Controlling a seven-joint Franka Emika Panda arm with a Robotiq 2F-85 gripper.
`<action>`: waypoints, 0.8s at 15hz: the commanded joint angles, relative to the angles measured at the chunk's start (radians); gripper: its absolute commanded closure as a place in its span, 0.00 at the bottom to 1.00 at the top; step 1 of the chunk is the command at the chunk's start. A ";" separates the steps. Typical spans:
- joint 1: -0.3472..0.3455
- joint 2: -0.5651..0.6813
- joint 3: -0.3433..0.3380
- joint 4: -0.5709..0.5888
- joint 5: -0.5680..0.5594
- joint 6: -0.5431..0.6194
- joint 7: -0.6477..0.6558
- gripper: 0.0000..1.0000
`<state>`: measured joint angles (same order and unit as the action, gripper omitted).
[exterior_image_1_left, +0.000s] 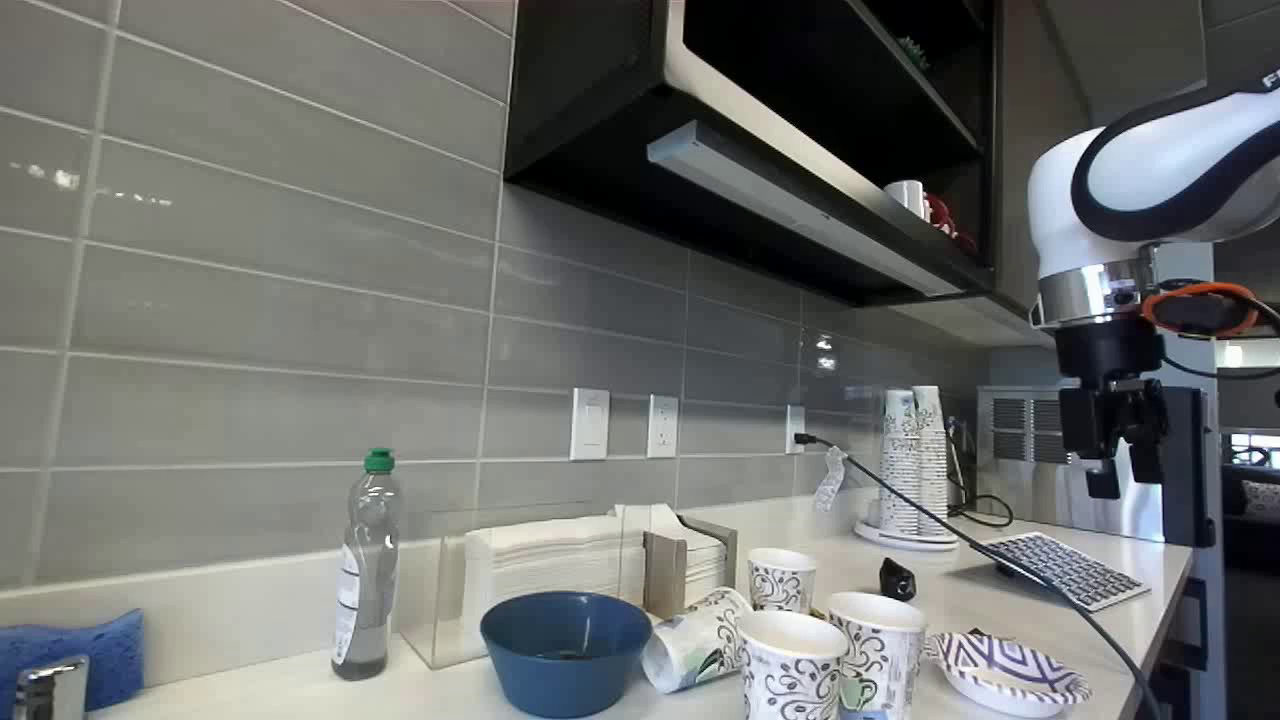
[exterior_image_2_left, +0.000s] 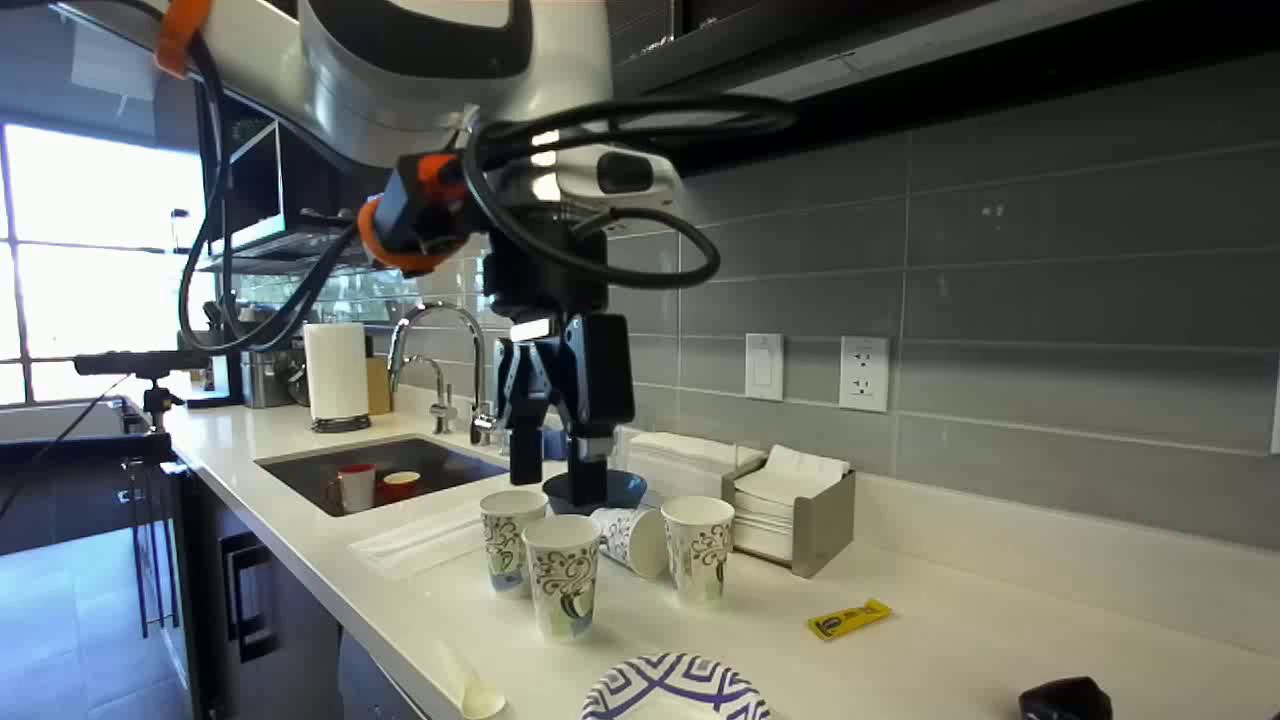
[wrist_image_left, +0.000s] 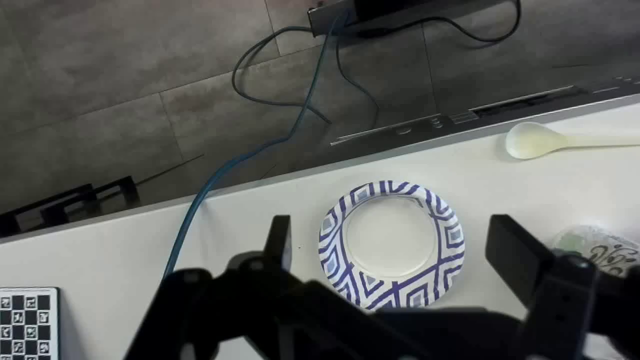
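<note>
Spread and empty, my gripper (wrist_image_left: 393, 241) hangs above the counter (wrist_image_left: 250, 222). The wrist view shows a paper plate (wrist_image_left: 390, 230) between its fingers (wrist_image_left: 515, 257), well below, a paper cup (wrist_image_left: 610, 251) to the right. I judge this a lining-up step; going lower calls for clearing that cup.

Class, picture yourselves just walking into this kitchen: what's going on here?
A robot arm holds its hand above the counter, open and with nothing in it. In the wrist view, the plate shows between its spread fingers, untouched. A spoon lies near the counter's edge. Close to the bowl, three cups stand upright and a tipped cup lies on its side.
</note>
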<state>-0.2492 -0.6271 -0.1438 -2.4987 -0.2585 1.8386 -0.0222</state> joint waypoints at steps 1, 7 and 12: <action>0.012 0.000 -0.009 0.002 -0.005 -0.004 0.005 0.00; 0.012 0.000 -0.009 0.002 -0.005 -0.004 0.005 0.00; 0.104 0.005 0.032 0.062 0.126 0.063 0.047 0.00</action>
<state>-0.1972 -0.6281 -0.1328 -2.4837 -0.2111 1.8774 -0.0108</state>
